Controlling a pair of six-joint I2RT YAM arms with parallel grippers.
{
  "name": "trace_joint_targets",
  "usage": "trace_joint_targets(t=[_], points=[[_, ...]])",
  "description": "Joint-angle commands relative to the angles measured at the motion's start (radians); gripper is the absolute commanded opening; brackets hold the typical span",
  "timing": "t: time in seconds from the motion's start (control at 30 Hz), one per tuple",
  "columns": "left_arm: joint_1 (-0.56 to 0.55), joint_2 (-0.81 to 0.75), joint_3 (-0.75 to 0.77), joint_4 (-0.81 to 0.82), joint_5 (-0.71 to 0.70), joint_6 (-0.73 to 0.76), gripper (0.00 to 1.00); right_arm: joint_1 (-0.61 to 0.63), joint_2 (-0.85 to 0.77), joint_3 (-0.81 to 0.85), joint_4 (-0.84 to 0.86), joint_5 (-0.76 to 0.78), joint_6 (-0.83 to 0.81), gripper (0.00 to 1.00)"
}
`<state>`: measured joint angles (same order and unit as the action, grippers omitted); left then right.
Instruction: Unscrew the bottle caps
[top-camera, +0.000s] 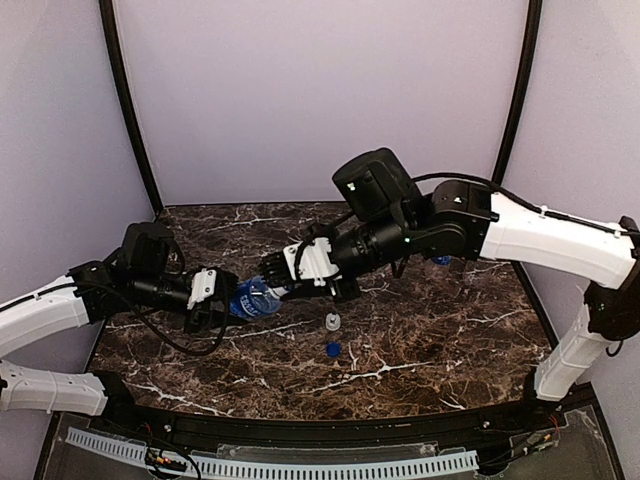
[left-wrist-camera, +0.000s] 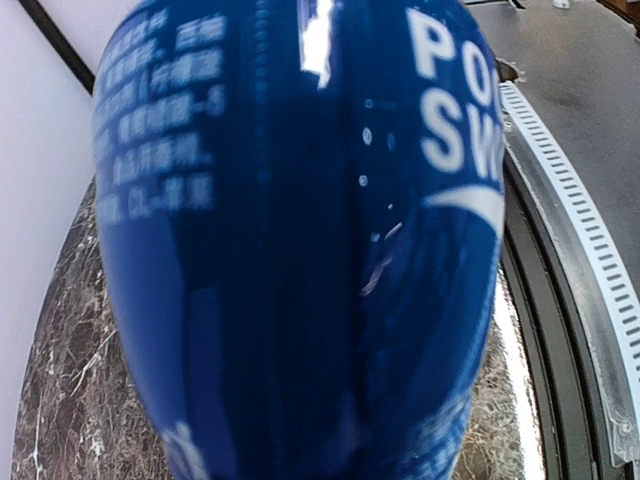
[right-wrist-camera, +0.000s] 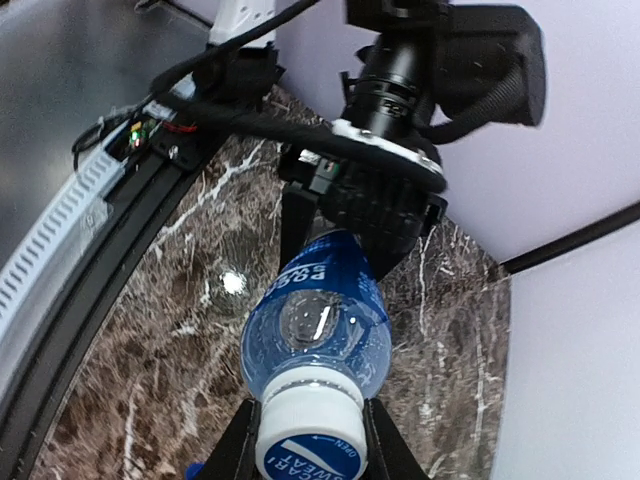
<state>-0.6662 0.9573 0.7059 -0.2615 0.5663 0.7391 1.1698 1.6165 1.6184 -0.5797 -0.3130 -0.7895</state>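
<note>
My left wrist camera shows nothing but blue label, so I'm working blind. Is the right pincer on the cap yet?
Observer: Yes. In the right wrist view the right pincer is closed on the white cap, with a finger on either side.
Operator: Is that cap still screwed on?
Observer: It looks so. It sits on the neck of the bottle, which the left pincer grips at the other end, holding it tilted above the table, cap end up.
Operator: Anything loose nearby?
Observer: Two things lie on the table near the cap end, on the side toward the arm bases: a pale cap and a blue cap.
</note>
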Motion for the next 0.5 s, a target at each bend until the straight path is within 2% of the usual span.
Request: trace_joint_targets(t=[0.0, 0.1, 0.2, 0.33, 0.47], points=[[0.01, -0.005, 0.035, -0.209, 0.115, 0.069, 0.23, 0.079, -0.032, -0.029, -0.072, 0.204, -0.427, 0.0], [0.011, -0.004, 0.034, -0.247, 0.117, 0.114, 0.22, 0.113, -0.052, -0.086, -0.031, 0.403, -0.614, 0.0], [0.01, -0.005, 0.029, -0.27, 0.117, 0.138, 0.22, 0.134, -0.09, -0.177, 0.095, 0.535, -0.776, 0.0], [0.011, -0.007, 0.021, -0.277, 0.122, 0.16, 0.21, 0.152, -0.14, -0.246, 0.258, 0.535, -0.89, 0.0], [0.01, -0.012, 0.015, -0.249, 0.116, 0.156, 0.21, 0.158, -0.125, -0.24, 0.266, 0.511, -0.878, 0.0]])
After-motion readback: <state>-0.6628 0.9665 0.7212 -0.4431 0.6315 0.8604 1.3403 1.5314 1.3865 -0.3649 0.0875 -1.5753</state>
